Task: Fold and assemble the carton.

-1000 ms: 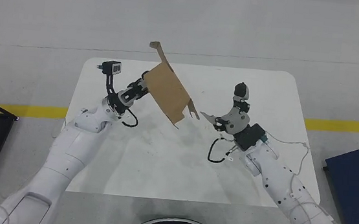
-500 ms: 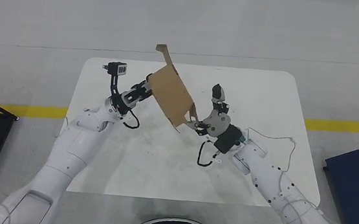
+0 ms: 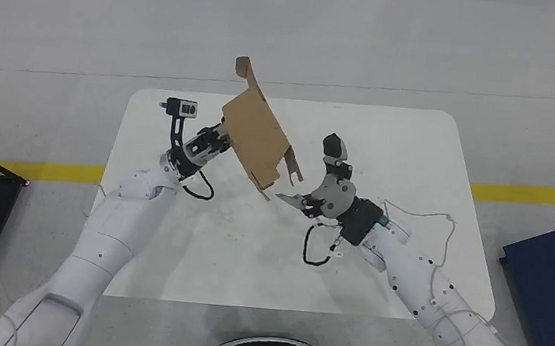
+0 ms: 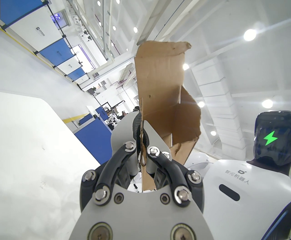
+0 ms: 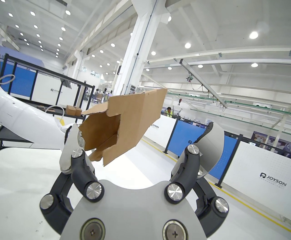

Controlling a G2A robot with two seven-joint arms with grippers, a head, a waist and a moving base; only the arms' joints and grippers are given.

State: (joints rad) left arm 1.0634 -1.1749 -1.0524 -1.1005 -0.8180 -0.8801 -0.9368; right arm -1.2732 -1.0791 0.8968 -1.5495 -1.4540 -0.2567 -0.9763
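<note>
- The brown carton [image 3: 256, 136], partly opened with its flaps loose, is held tilted in the air above the far left part of the white surface [image 3: 411, 146]; its upper flap juts past the surface's far edge.
- The left pincer [image 3: 223, 138] is clamped on the carton's left edge; in the left wrist view its two fingers [image 4: 127, 134] press a thin cardboard panel between them, and the carton's open interior [image 4: 159, 91] rises beyond.
- The right pincer [image 3: 310, 173] stands with its fingers spread wide apart, gripping nothing, just beside the carton's lower right corner and over the middle of the surface.
- In the right wrist view the carton [image 5: 127, 120] hangs ahead of the spread pincer [image 5: 142, 136]; a loose lower flap lies close by one finger [image 5: 70, 141]; whether they touch cannot be told.
- A yellow line [image 3: 537, 195] runs along the floor behind the surface.
</note>
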